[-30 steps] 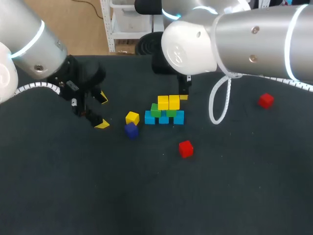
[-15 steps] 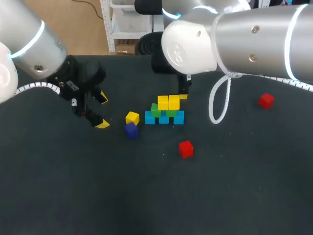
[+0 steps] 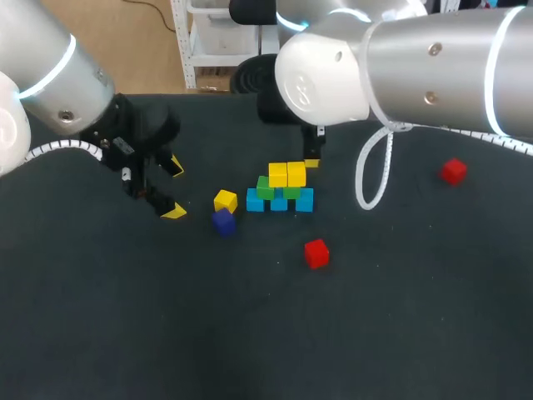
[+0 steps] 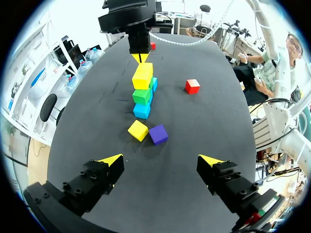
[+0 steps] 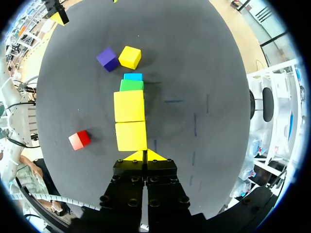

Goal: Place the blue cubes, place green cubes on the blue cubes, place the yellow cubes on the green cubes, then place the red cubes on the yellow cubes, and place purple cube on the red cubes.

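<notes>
A small pile stands mid-table: blue cubes [image 3: 279, 202] in a row at the bottom, green cubes [image 3: 265, 187] on them, two yellow cubes [image 3: 287, 174] on top. My right gripper [image 3: 312, 164] is shut and empty, just right of the yellow pair [image 5: 130, 121], its tips [image 5: 145, 154] close to the nearer cube. A loose yellow cube [image 3: 225, 201] and the purple cube [image 3: 222, 222] lie left of the pile. One red cube [image 3: 316, 252] lies in front, another [image 3: 453, 171] far right. My left gripper [image 3: 175, 190] hangs open and empty left of them, with the loose yellow cube [image 4: 138, 130] and purple cube [image 4: 158, 134] ahead of it [image 4: 161, 160].
The dark table top [image 3: 250, 333] is bare along the front. My right arm's white cable [image 3: 371, 179] loops down right of the pile. The right arm's large body hangs over the table's back right.
</notes>
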